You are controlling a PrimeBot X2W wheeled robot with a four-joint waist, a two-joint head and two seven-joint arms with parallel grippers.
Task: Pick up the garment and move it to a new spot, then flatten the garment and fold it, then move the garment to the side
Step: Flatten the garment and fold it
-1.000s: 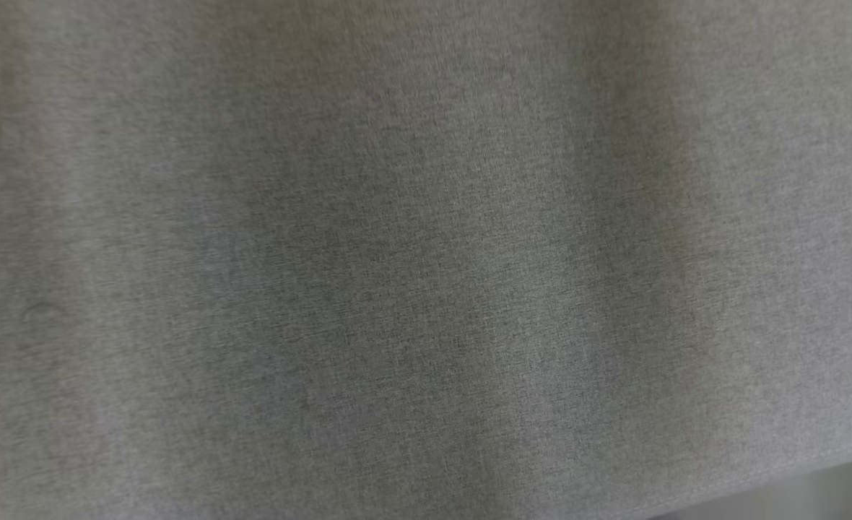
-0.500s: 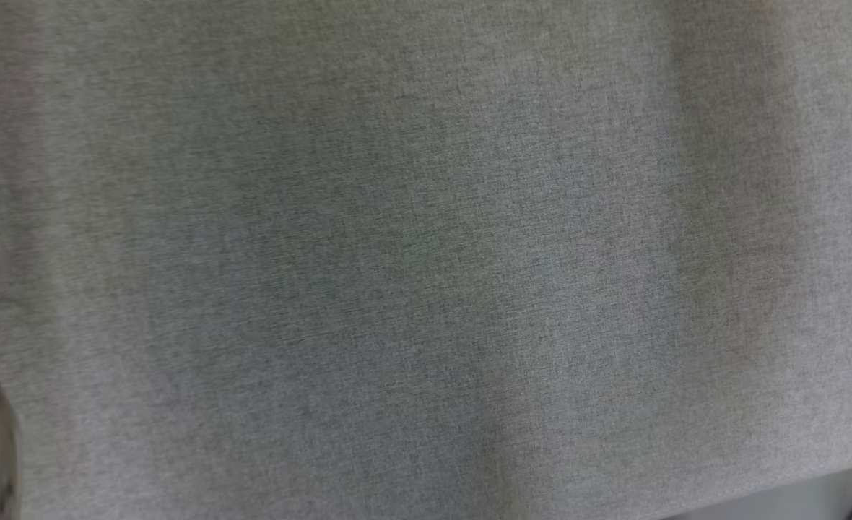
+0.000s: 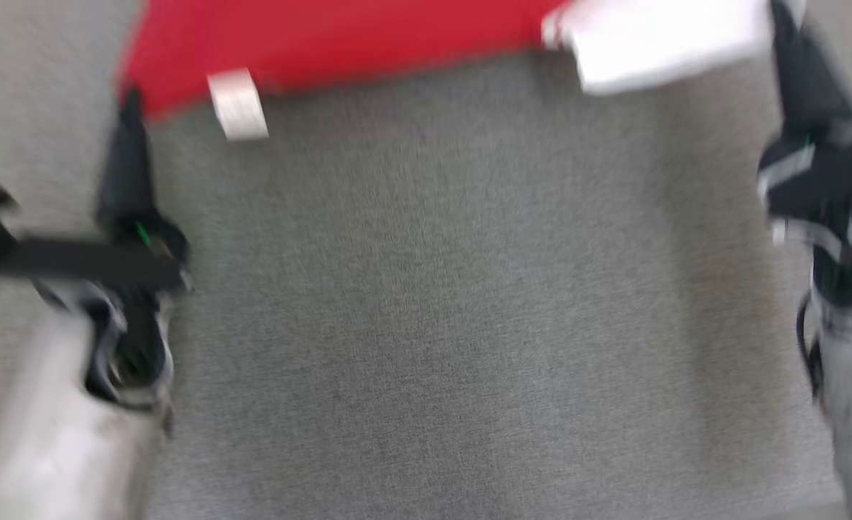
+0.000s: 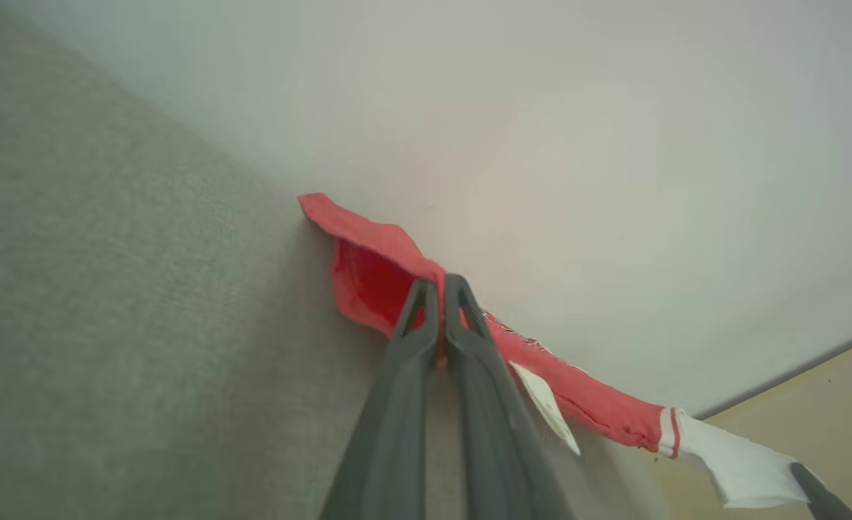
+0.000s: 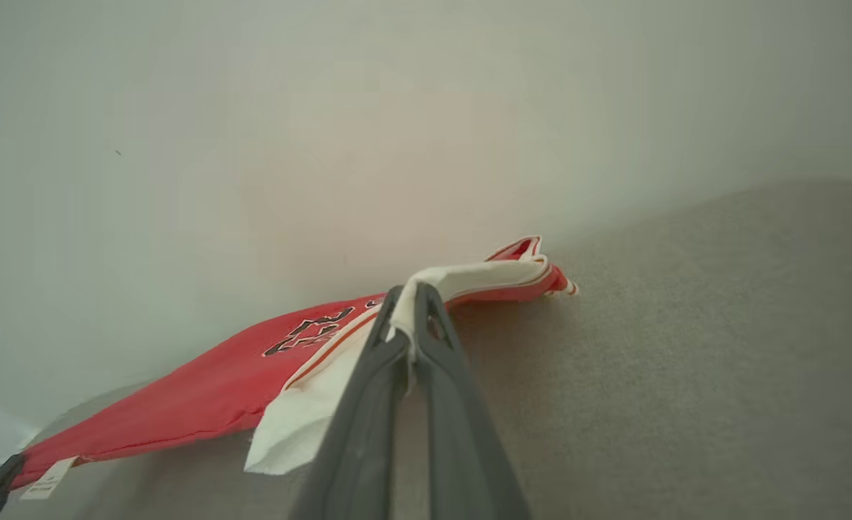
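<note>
Left hand (image 4: 435,285) pinched closed on red garment (image 3: 325,36) edge; right hand (image 5: 409,291) clamped on its white part, over grey surface (image 3: 426,303).

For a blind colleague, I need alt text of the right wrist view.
The right gripper is shut on the white edge of a red garment that stretches to the lower left over a grey surface, pale wall behind.

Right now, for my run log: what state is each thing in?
garment: pinched at two spots, stretched between the hands.
left hand: shut on the garment's red edge.
right hand: shut on its white part.
label: sticking out past the red edge.
</note>
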